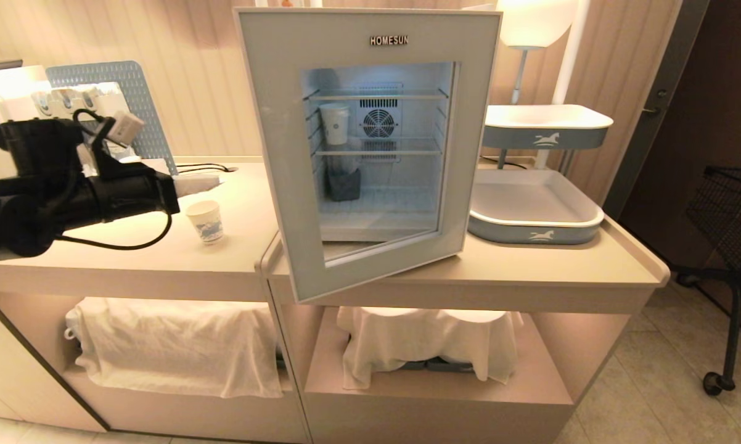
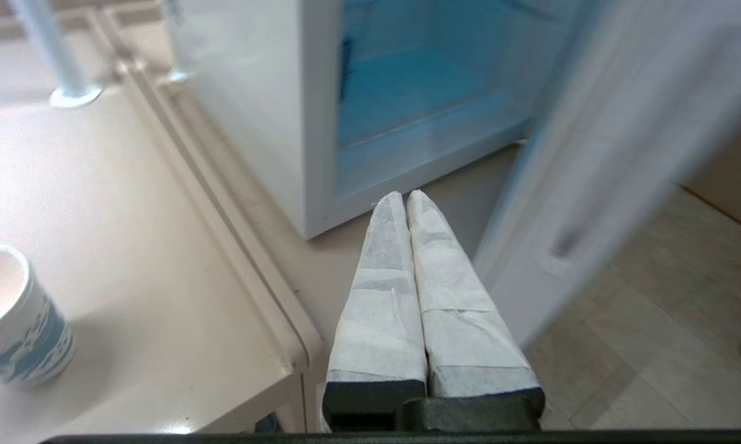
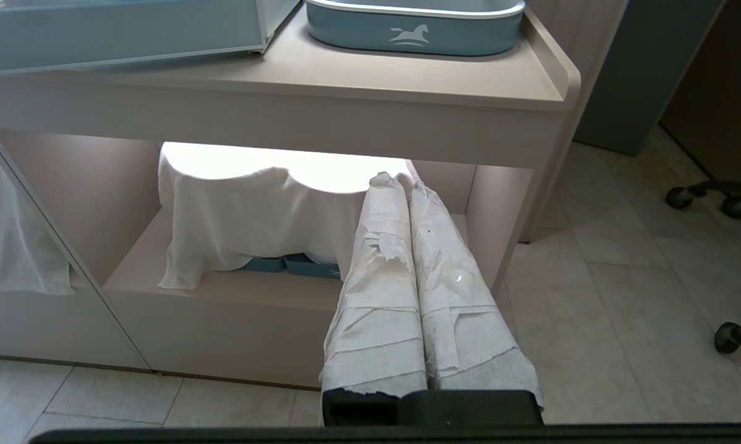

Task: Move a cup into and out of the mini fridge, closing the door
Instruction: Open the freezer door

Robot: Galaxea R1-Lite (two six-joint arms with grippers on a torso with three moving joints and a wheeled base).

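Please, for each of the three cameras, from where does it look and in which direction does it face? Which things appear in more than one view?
Head view: from the robot's head, forward and down at the counter, the mini fridge with the door open; left arm at left.
Left wrist view: behind the shut left gripper, facing the fridge opening and the cup.
Right wrist view: low, behind the shut right gripper, facing the white cloth under the counter.
Shared: cup, fridge, cloth, blue tray.
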